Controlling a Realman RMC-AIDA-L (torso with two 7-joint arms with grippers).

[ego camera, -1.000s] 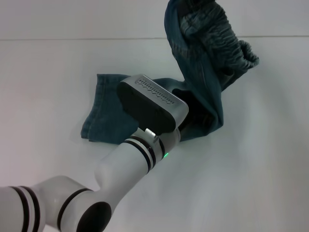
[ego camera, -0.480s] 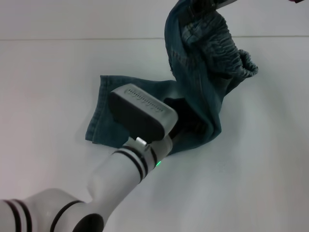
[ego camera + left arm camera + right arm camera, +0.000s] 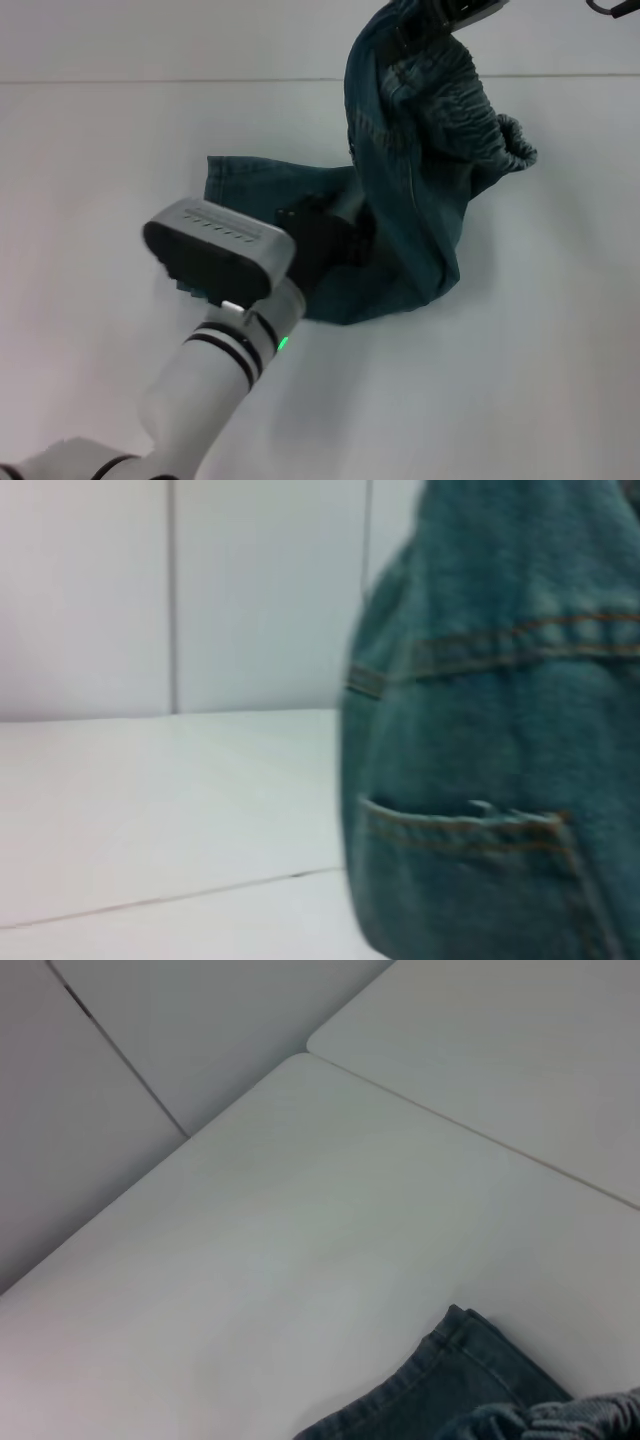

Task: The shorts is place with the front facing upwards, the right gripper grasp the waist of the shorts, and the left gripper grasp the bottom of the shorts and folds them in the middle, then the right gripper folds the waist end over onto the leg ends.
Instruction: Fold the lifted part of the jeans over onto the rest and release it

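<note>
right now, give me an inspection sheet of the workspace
surface: white table, bare around the cloth, with a seam line toward the far side.
job's things: the shorts are partly lifted; the waist hangs bunched in the air while the leg ends lie flat on the table.
clutter: nothing seen.
grippers: the left gripper is low over the shorts on the table; whether it grips cannot be told. The right gripper is at the top edge of the head view, holding the raised waist end.
cables: a dark loop at the head view's top right corner, possibly a cable.
surroundings: pale wall panels behind the table.
</note>
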